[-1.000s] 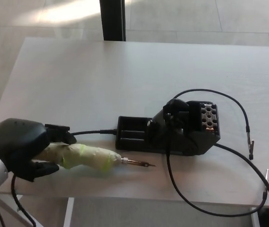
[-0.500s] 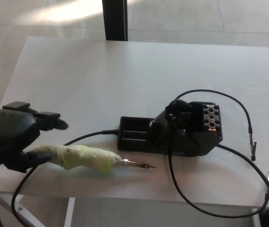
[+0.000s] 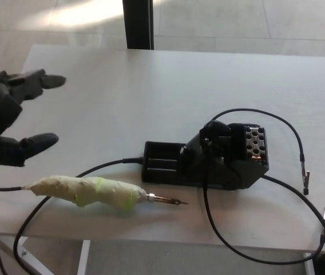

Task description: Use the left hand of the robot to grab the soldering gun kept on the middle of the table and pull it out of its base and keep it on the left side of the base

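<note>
The soldering gun (image 3: 91, 191) lies flat on the white table (image 3: 151, 86), left of its black base (image 3: 220, 157). Its handle is wrapped in pale tape with a green band, and its metal tip (image 3: 168, 199) points right toward the base. A black cord (image 3: 102, 167) runs from the base's left end. My left hand (image 3: 8, 117) hovers open at the picture's left edge, above and behind the handle, with nothing in it. My right hand does not show.
Black cables (image 3: 248, 252) loop from the base over the table's front and right edges, ending in small clips (image 3: 304, 175). A dark post (image 3: 138, 23) stands behind the table's far edge. The table's front edge runs just below the gun.
My left hand has let go of the gun's handle, opened, and lifted up and to the left. The gun stays on the table, left of the base.
</note>
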Controlling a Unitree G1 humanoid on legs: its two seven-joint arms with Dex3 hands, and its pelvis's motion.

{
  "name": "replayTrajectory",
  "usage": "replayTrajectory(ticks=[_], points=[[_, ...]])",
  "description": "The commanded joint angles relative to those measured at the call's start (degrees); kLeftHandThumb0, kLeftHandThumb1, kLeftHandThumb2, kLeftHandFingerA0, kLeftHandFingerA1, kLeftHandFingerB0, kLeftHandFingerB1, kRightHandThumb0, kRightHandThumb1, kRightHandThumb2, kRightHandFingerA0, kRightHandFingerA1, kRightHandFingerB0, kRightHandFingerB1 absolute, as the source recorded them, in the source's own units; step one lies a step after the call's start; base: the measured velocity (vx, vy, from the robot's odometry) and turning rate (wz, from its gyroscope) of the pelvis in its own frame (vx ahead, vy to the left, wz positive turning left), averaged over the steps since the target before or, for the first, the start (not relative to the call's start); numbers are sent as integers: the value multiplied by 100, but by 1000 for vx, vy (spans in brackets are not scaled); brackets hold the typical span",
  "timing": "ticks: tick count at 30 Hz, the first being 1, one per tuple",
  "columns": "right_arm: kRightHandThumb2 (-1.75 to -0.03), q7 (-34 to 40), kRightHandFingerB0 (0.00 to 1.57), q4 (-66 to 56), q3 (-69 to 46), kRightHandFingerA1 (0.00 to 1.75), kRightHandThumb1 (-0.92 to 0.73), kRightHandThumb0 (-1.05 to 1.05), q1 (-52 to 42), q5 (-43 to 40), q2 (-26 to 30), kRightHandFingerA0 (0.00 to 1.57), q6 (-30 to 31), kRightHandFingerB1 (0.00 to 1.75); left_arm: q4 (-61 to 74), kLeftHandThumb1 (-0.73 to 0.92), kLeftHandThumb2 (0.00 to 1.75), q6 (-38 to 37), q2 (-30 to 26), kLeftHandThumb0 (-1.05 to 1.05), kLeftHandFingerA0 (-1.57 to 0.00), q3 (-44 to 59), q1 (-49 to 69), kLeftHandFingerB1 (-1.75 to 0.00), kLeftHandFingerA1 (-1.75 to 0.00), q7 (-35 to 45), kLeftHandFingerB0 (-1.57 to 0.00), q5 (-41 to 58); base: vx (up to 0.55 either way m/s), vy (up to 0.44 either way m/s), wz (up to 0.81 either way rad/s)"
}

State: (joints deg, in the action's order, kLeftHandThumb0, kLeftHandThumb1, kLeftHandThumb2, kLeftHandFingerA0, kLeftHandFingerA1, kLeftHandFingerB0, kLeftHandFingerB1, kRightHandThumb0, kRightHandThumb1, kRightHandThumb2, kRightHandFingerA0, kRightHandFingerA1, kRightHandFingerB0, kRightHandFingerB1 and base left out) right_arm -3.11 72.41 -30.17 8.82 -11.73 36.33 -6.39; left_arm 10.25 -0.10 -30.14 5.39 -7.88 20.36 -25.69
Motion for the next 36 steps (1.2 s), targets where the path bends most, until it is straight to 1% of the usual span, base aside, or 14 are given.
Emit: replayTrajectory(ticks=[1,5,6,7,18,19,23,24,25,26,27,30,31,36], points=[[-91,-123,0,-70,-32,107,-84,-100,-181,-69,149,144,-220,154,455,78,66,2366,476,-53,0,2596,601,-26,-26,740,-4,2927,0,0,0],[-91,-133,0,-58,-32,109,-86,-101,-167,-68,148,140,-223,154,-132,51,89,2647,417,-64,0,3404,1565,-19,-28,929,0,2687,0,0,0],[-119,-125,25,-63,-16,117,-67,-105,-153,-54,149,141,-214,101,-290,52,89,2769,445,-69,0,3608,1724,-17,-30,940,0,2713,0,0,0],[-87,-129,0,-67,-37,111,-84,-105,-139,-79,144,144,-186,156,-378,51,87,2955,497,-77,0,3797,1877,-17,-32,888,0,2659,0,0,0],[-85,-144,0,-22,-124,110,-85,-102,-154,-177,16,146,-132,155,-4511,60,90,1808,-72,-91,0,3734,2626,-24,-33,-404,0,1599,0,0,1],[-129,-158,22,-47,-142,120,-68,-100,-166,-201,14,143,-111,95,-4887,71,73,1815,-41,-65,-6,3713,2618,-3,-66,-331,0,1693,0,0,0],[-95,-198,0,-46,-144,114,-83,-101,-189,-202,25,146,-126,152,-5456,77,63,1856,37,-64,-25,3561,2597,-35,-66,-398,0,1705,0,0,0],[-117,-203,24,-61,-122,119,-66,-104,-212,-185,3,140,-144,101,-5597,60,95,1920,135,-69,-27,3571,2563,-46,-64,-481,-2,1755,0,0,0],[-87,-203,0,-75,-117,113,-84,-101,-224,-182,-9,145,-150,154,-5697,61,94,1897,195,-71,-19,3599,2510,-43,-61,-519,-2,1822,0,0,0],[-129,-199,20,-85,-131,121,-67,-100,-219,-200,-7,142,-112,94,-5790,53,108,1753,315,-39,-2,3637,2429,-54,-53,-505,0,1964,0,0,0],[-91,-180,0,-85,-128,115,-82,-98,-211,-197,-4,144,-87,153,-5901,53,107,1681,415,-37,-4,3728,2336,-52,-54,-425,0,2141,0,0,0],[-91,-155,0,-86,-118,115,-82,-98,-207,-185,-1,144,-72,153,-6194,53,107,1566,472,-37,-4,3830,2174,-52,-54,-332,0,2352,0,0,0],[-87,-163,0,-74,-128,114,-85,-100,-239,-190,-32,137,-151,157,-5770,70,61,1604,569,-66,-14,3527,2281,-42,-59,-117,-12,2169,0,0,0],[-88,-218,0,-92,-187,113,-87,-103,-290,-231,-55,140,-198,154,-5767,58,91,1156,634,-68,-13,3454,2316,-53,-60,-35,-18,2271,0,0,0]])
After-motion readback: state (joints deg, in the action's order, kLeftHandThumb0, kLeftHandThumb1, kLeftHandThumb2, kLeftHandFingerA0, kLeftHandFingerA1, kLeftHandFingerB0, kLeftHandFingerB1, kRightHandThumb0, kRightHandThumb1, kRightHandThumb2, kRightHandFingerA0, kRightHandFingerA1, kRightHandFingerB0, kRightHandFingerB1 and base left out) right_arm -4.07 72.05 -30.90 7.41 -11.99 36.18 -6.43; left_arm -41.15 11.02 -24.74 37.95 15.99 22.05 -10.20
